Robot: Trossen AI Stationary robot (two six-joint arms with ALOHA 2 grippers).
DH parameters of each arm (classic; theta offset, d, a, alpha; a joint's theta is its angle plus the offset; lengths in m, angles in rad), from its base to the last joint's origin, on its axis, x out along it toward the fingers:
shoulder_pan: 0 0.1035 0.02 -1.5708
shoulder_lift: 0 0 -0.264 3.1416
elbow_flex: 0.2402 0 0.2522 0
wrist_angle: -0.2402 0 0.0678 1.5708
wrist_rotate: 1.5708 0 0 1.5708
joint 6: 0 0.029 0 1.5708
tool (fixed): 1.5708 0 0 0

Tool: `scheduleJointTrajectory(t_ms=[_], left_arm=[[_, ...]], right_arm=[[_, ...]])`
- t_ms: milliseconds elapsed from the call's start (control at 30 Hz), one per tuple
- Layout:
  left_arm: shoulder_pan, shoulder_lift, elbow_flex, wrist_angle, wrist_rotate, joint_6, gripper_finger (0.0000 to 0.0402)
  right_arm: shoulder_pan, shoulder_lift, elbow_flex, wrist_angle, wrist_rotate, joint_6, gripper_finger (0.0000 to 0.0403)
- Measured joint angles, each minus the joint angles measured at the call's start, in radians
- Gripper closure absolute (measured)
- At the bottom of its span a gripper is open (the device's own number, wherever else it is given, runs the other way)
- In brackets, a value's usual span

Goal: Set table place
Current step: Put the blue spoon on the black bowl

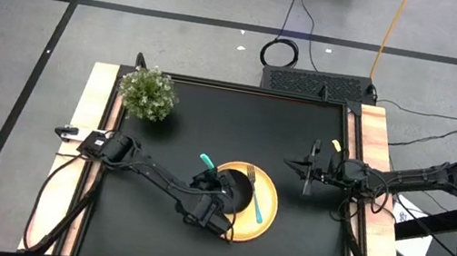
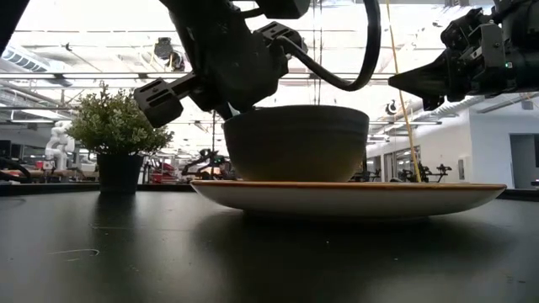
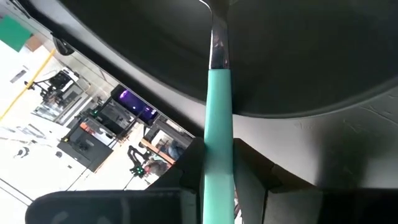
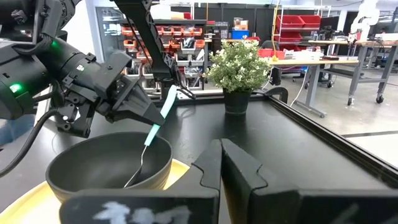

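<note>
Overhead and side views of a black table (image 1: 157, 227) with wooden strips along its short sides. A round yellow plate (image 1: 260, 230) lies near the table's middle, and a black bowl (image 2: 295, 143) stands on it, toward the plate's left part as seen from above. A teal-handled fork (image 1: 257, 201) rests on the plate just beside the bowl, on the side toward the right arm. The left gripper (image 4: 149, 112) is poised at the bowl's rim, its fingers clenched on the teal handle of a spoon (image 4: 157, 127); the spoon slants downward, its metal end reaching inside the bowl. The left wrist view shows the teal handle running between the fingers and the metal neck against the bowl's dark interior. The right gripper (image 1: 307, 175) hangs above the table near its right edge, well apart from the plate, with its fingers closed together and holding nothing. A small potted plant (image 1: 147, 93) stands at the far left corner.
</note>
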Motion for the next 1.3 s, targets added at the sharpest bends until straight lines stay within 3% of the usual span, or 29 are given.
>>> scheduleJointTrajectory(t_ms=[433, 1300], left_arm=[[0.001, 0.000, 0.000, 0.003, -0.044, 0.029, 0.0345], [-0.004, 0.000, 0.001, 0.053, -0.067, 0.245, 0.0345]], right_arm=[[0.000, 0.000, 0.000, 0.001, 0.000, 0.003, 0.0403], [0.000, 0.000, 0.000, 0.000, 0.000, 0.000, 0.0403]])
